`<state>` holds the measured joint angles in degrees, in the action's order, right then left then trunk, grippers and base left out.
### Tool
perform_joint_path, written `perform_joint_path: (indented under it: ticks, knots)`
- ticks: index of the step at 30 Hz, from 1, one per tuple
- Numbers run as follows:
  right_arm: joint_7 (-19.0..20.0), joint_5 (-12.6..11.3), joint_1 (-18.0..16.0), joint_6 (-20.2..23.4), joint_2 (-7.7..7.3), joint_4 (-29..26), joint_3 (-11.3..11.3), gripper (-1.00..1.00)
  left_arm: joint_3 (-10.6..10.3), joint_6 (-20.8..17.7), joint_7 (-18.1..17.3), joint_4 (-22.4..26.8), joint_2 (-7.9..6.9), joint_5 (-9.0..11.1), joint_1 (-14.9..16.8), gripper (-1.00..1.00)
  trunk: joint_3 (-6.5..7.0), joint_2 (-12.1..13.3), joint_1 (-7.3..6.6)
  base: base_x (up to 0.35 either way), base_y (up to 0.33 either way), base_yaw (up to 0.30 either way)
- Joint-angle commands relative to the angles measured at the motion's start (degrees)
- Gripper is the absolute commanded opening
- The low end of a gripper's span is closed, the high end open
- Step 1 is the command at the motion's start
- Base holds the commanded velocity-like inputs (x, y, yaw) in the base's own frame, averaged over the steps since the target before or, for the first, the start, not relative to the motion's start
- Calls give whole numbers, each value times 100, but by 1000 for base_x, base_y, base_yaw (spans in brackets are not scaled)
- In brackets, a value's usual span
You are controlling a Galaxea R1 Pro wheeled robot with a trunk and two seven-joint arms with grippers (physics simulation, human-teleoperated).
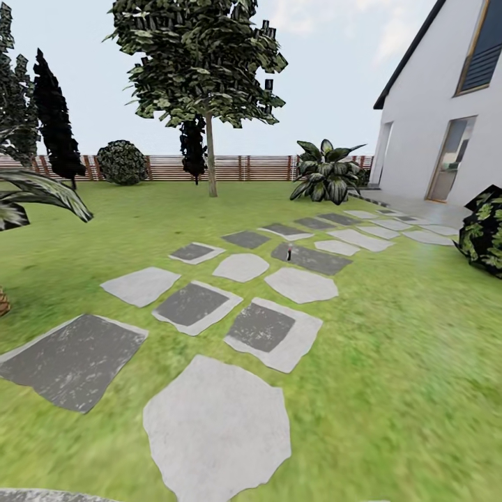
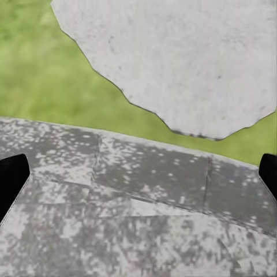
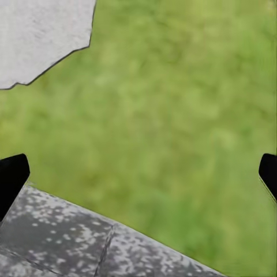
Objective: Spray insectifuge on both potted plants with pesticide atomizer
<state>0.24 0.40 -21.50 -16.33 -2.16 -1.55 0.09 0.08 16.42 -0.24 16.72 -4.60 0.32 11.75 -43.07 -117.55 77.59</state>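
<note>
A tiny dark upright object, apparently the pesticide atomizer point(image 1: 288, 254), stands far ahead on a dark stepping stone point(image 1: 311, 259) in the garden lawn point(image 1: 390, 348); it is too small to make out details. A potted plant is partly in view at the left edge. My left gripper point(image 2: 138, 179) is open, its dark fingertips point(image 2: 11, 179) wide apart over grey speckled paving point(image 2: 144, 219) and a pale stone point(image 2: 173, 57). Over grass, with the paving's edge below it, my right gripper point(image 3: 138, 179) is open as well and holds nothing.
Pale and dark stepping stones point(image 1: 216, 425) lead away toward a white house point(image 1: 446, 118) at the right. A tree point(image 1: 206, 84), a striped leafy plant point(image 1: 326, 171), a dark bush point(image 1: 484, 230) and a slatted wooden fence point(image 1: 237, 167) ring the lawn. Palm fronds point(image 1: 35, 195) hang at the left.
</note>
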Motion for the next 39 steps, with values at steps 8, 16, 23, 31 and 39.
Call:
perform_joint_path:
  ticks: [8,16,23,31,39]
  knots:
    - [6,4,-4,-19,2,6,0,100,0,19,-3,-3,-3,3,3,100,-6,-2,3,336,0,0]
    - [3,4,-4,-19,3,6,0,100,0,19,-3,-2,-1,3,3,100,-6,-2,3,337,0,0]
    - [4,4,-4,-19,2,6,0,100,0,19,-3,-2,2,3,3,100,-6,-2,3,337,0,0]
    - [4,4,-4,-19,2,6,0,100,0,19,-2,-2,-3,3,4,100,-6,-2,3,336,0,0]
    - [4,4,-4,-19,4,6,0,100,0,19,-3,-2,-6,3,3,100,-6,-2,3,337,0,0]
